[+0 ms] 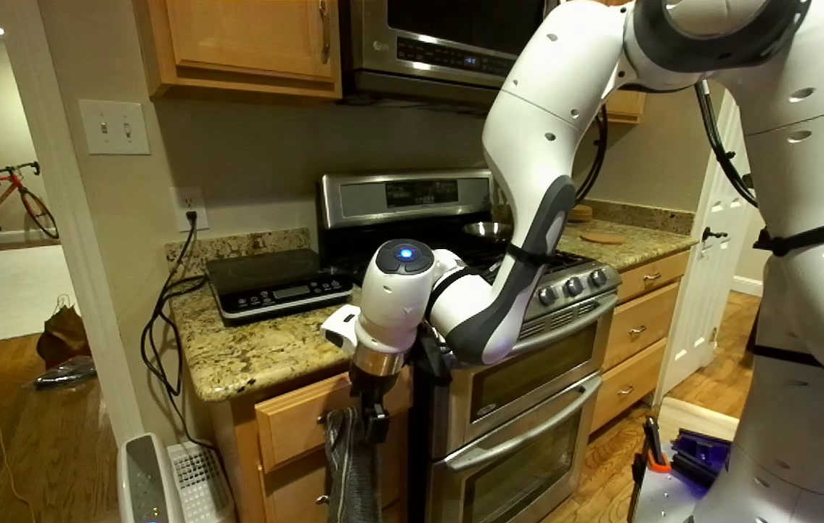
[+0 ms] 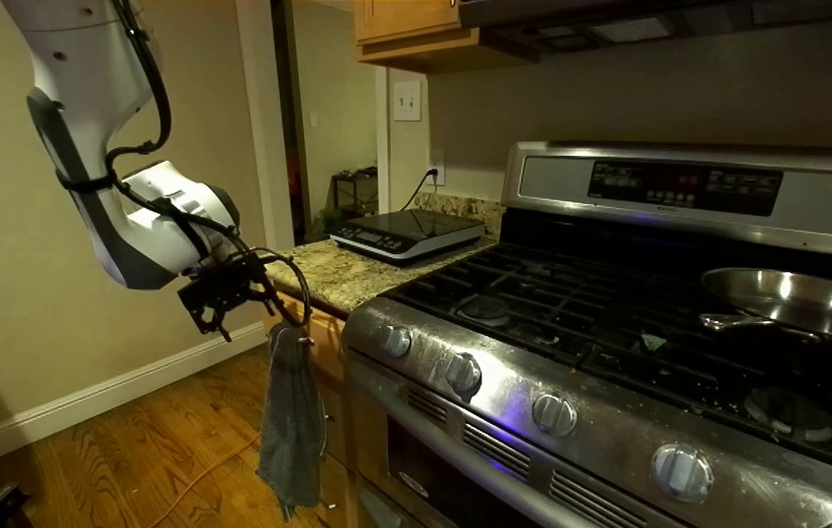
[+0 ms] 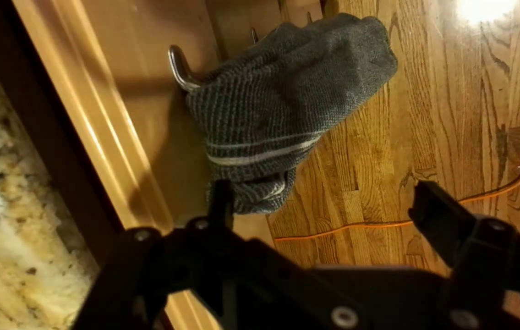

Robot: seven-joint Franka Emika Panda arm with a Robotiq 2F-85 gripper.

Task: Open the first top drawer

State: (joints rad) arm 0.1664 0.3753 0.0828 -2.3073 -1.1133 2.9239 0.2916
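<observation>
The first top drawer is the shallow oak front point(image 1: 294, 428) under the counter, left of the stove; it also shows in an exterior view point(image 2: 328, 343) and the wrist view point(image 3: 150, 41). It looks shut or nearly so; its inside is hidden. A grey striped towel point(image 3: 278, 91) hangs over its metal handle point(image 3: 178, 68), covering part of it. The towel also shows in both exterior views point(image 1: 348, 465) point(image 2: 291, 425). My gripper point(image 3: 319, 199) is open and empty, pointing down, in front of the drawer and beside the towel. It also shows in both exterior views point(image 1: 375, 425) point(image 2: 214, 328).
The granite countertop point(image 1: 266, 356) overhangs the drawer, with a portable cooktop point(image 1: 281, 283) on it. The steel oven point(image 1: 528, 407) stands right beside the drawer. A steel pan point(image 2: 811, 301) sits on the stove. An orange cord point(image 3: 356, 225) lies on the floor. A white appliance point(image 1: 150, 479) stands beside the cabinet.
</observation>
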